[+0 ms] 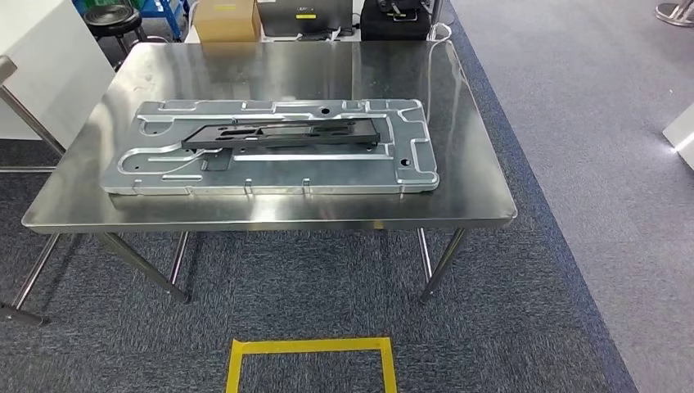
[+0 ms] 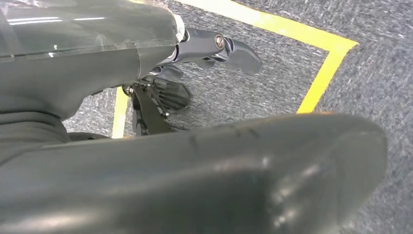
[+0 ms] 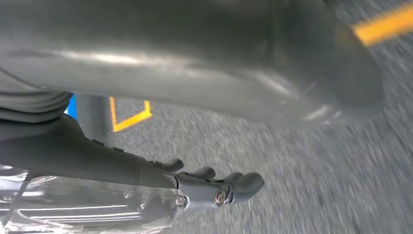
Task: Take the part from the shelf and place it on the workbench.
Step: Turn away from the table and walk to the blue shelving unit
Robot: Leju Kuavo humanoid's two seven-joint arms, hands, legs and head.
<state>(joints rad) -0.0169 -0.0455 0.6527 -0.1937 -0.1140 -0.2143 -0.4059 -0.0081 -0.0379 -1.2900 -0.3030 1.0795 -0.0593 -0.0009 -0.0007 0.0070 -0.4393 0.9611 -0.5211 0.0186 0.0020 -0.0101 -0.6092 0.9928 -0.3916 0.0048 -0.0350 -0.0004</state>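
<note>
**Part on the bench, both hands empty**

Nearest you, the yellow tape square (image 1: 311, 364) marks the grey carpet. Your left hand (image 2: 195, 63) and right hand (image 3: 214, 187) hang over the carpet, fingers loosely apart, holding nothing. Beyond, the stainless steel workbench (image 1: 483, 188) carries the flat grey stamped metal panel (image 1: 164, 176) with the black slotted part (image 1: 282, 133) lying on it.

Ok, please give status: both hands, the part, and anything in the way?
Left hand and right hand hang over carpet, holding nothing. Black part lies on grey plate on steel workbench. Nothing blocking.
</note>
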